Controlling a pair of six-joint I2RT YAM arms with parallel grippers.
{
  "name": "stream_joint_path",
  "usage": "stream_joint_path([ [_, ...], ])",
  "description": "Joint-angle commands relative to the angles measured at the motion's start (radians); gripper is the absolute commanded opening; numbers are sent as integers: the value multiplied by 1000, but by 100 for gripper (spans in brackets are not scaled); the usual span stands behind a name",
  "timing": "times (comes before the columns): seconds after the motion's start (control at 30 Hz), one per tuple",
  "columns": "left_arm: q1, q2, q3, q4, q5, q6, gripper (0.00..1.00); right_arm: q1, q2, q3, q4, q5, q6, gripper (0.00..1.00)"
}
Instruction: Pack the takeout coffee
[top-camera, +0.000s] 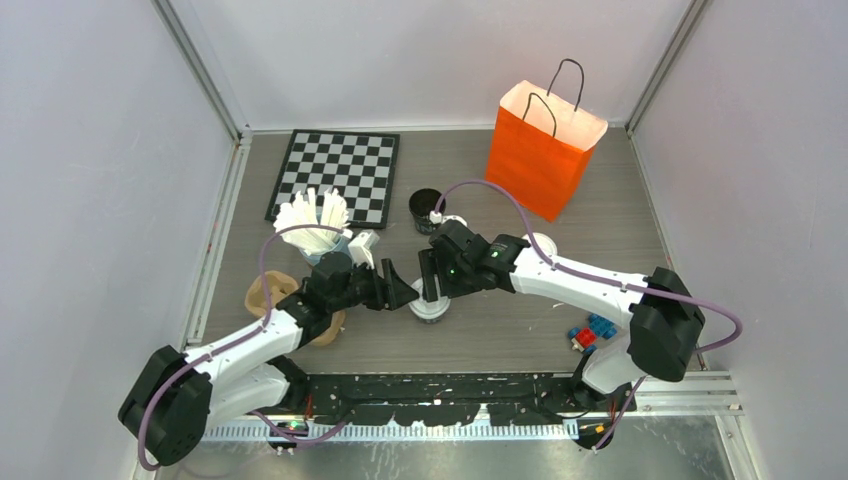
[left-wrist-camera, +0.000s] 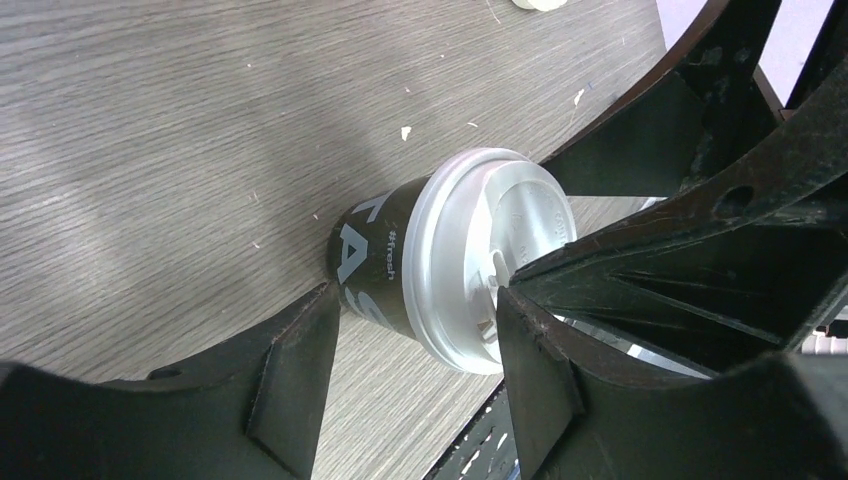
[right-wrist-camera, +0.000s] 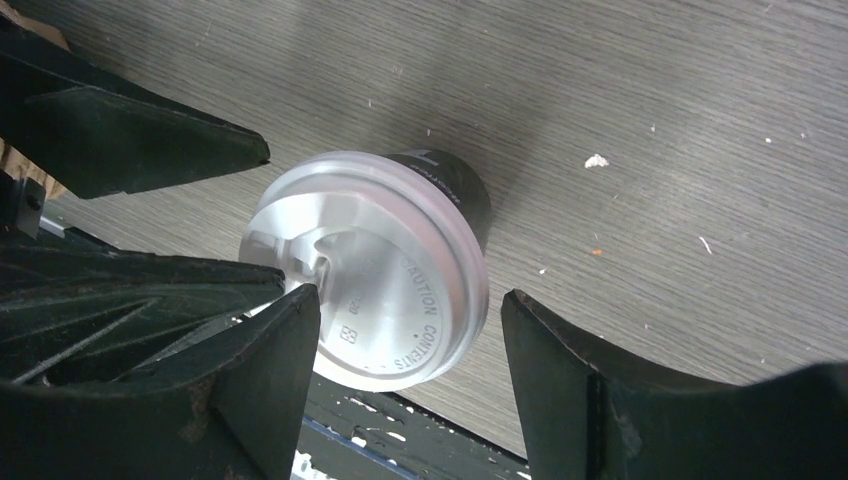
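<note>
A black paper cup (top-camera: 431, 306) with pale print and a white lid stands near the table's front edge. It shows in the left wrist view (left-wrist-camera: 385, 265) and the right wrist view (right-wrist-camera: 365, 270). My left gripper (top-camera: 405, 293) comes from the left and is open, with its fingertips at the left edge of the cup's lid. My right gripper (top-camera: 432, 275) hangs over the same cup and is open, one fingertip overlapping the lid (right-wrist-camera: 410, 295). A second black cup (top-camera: 425, 210) stands uncapped farther back. The orange paper bag (top-camera: 545, 150) stands open at the back right.
A light-blue cup stuffed with white sticks (top-camera: 318, 225) stands beside my left arm. A brown cardboard carrier (top-camera: 272, 295) lies under that arm. A chessboard (top-camera: 335, 175) lies at the back left. Coloured blocks (top-camera: 590, 332) sit at the front right. A loose white lid (top-camera: 541, 243) lies behind my right forearm.
</note>
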Motion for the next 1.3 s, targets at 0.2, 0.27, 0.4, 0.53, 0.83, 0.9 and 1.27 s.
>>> stream_joint_path([
  [0.2, -5, -11, 5, 35, -6, 37, 58, -5, -90, 36, -45, 26, -15, 69],
  [0.27, -5, 3, 10, 40, -1, 37, 57, -11, -90, 40, -46, 18, -18, 67],
  [0.4, -4, 49, 31, 46, 37, 29, 56, -21, -84, 42, -46, 14, -25, 59],
  [0.53, -4, 88, 44, 51, 61, 20, 54, -34, -68, 35, -44, 12, -33, 48],
  [0.83, -4, 98, 29, 18, 37, 45, 51, -52, -62, -93, 39, 7, -15, 23],
  [0.9, -5, 95, 29, 4, 34, 53, 50, -53, -61, -124, 59, -1, -6, 23],
  [1.27, -6, 68, 0, -52, -6, 86, 48, -55, -76, -276, 146, -17, 58, 22],
])
